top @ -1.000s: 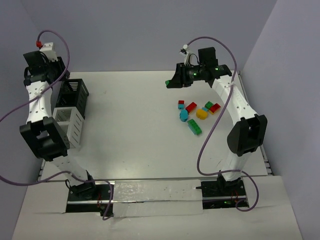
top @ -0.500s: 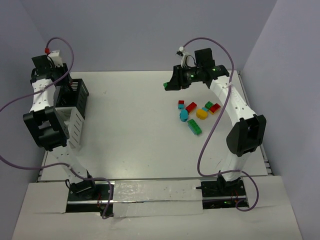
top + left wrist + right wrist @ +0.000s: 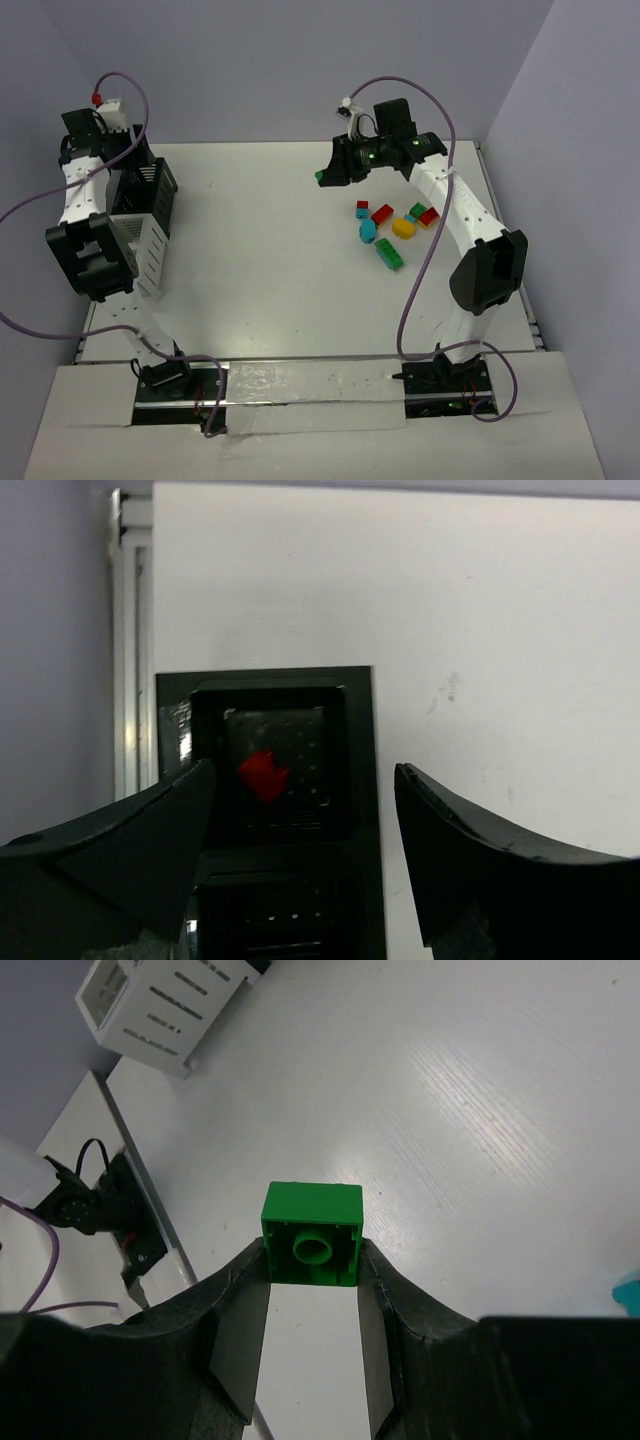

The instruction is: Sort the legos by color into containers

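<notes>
Over the table's (image 3: 270, 250) far side, right gripper (image 3: 312, 1255) aloft, pinching green brick (image 3: 311, 1208), left gripper (image 3: 302, 772) splayed wide above black bin (image 3: 359, 730)

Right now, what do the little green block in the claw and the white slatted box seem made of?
The green block looks like hard moulded plastic: uniform colour, crisp edges, slight sheen, a round tube underneath. The white box also looks plastic, matte, with moulded slots; painted metal is possible.
</notes>
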